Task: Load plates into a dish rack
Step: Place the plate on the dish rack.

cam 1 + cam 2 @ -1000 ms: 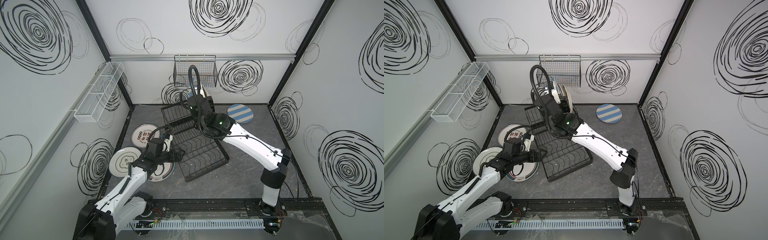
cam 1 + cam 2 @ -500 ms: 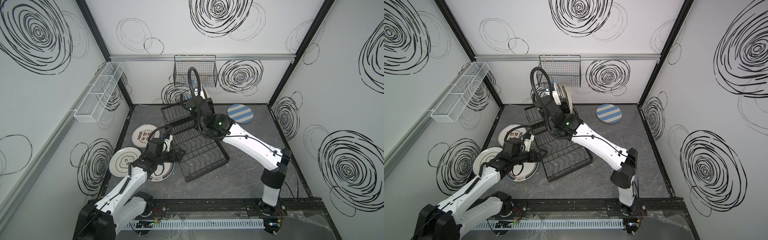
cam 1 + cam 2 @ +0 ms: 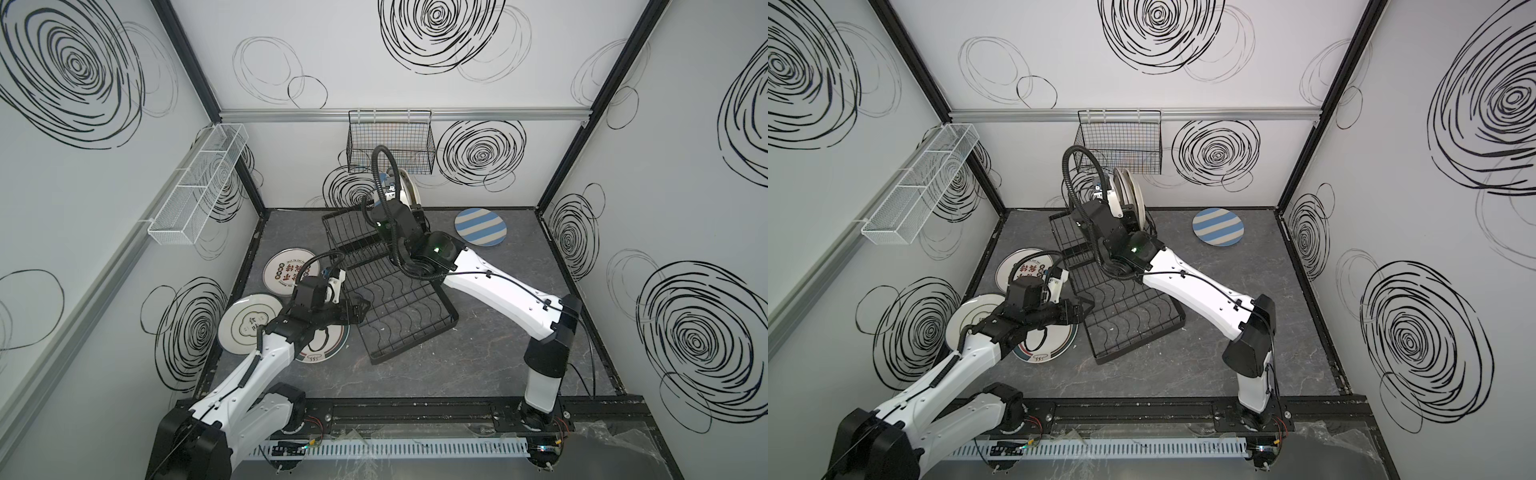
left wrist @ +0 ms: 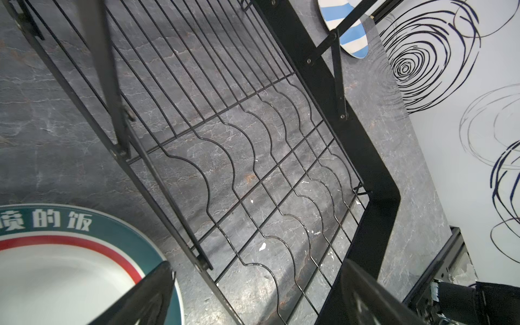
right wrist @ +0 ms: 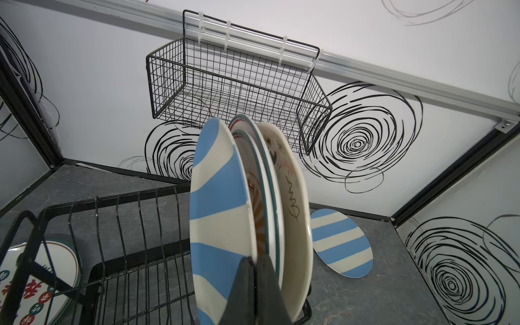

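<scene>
Four plates stand on edge in the upper basket [image 5: 126,225] of the dish rack [image 3: 399,307], at the rack's 12 o'clock end in both top views.

- Held striped plate [image 5: 219,211]: blue and cream, at the 9 o'clock end of the row. The right gripper [image 5: 253,261] has its jaws clamped on the rim.
- Orange sunburst plate [image 5: 258,225]: close behind it.
- Teal-rimmed plate [image 5: 268,191]: third in the row.
- Script plate [image 5: 292,202]: cream with black handwriting, at the 3 o'clock end.

Lower tray [image 4: 253,168]: wavy wires. The left gripper [image 4: 257,263] hovers over its 9 o'clock edge with jaws apart.

Lying flat on the counter [image 3: 478,353]:
- Flat striped plate [image 3: 480,227]: at 2 o'clock from the rack, well apart from it.
- Character plate [image 3: 284,272]: red and black marks, at 9 o'clock, just beside the rack.
- White plate [image 3: 241,328]: black emblem, at 8 o'clock.
- Teal-and-red plate [image 3: 332,345]: at 7 o'clock, partly under the left arm [image 3: 270,353], rim beside the rack's edge.

Wall fittings: black grid basket [image 3: 390,145] at 12 o'clock; white mesh basket [image 3: 199,183] at 10 o'clock.

Change over the last second: the right gripper and its hose loop [image 3: 375,162] sit slightly lower. The left arm, the rack and the counter plates are as they were.
</scene>
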You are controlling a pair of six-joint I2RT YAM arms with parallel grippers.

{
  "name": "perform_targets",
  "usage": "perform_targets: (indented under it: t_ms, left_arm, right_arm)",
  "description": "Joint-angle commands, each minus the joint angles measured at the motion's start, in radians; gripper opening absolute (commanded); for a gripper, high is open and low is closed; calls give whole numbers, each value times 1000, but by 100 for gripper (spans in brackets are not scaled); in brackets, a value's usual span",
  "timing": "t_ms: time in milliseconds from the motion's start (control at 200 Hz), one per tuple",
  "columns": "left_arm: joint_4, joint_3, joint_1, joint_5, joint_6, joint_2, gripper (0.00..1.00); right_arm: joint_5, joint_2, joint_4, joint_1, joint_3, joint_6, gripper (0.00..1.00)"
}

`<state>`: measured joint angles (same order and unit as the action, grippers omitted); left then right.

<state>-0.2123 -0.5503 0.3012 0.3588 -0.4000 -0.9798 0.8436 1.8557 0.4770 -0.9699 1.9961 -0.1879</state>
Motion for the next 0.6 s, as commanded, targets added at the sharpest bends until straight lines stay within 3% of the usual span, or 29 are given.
perform_targets:
  t_ms: [0,120,190,290,480,595]
  left_arm:
    - [11,-12,7,0,6,-1,96]
    - [11,-14,7,2,6,0,96]
    - [11,-13,6,1,6,-1,96]
    - [11,-13,7,-1,6,0,96]
    - [14,-14,6,-6,3,-9,96]
    - [17,-19,4,-7,3,-22,96]
  right_arm:
    - [26,-33,20,6,25,-28,7]
    - [14,-35,20,6,28,-25,7]
    - [3,-36,18,5,38,-19,20]
    - [-8,-33,14,3,64,4,27]
    - [-78,-39,43,14,159,26,50]
    - [-196,-139,31,79,82,-23,55]
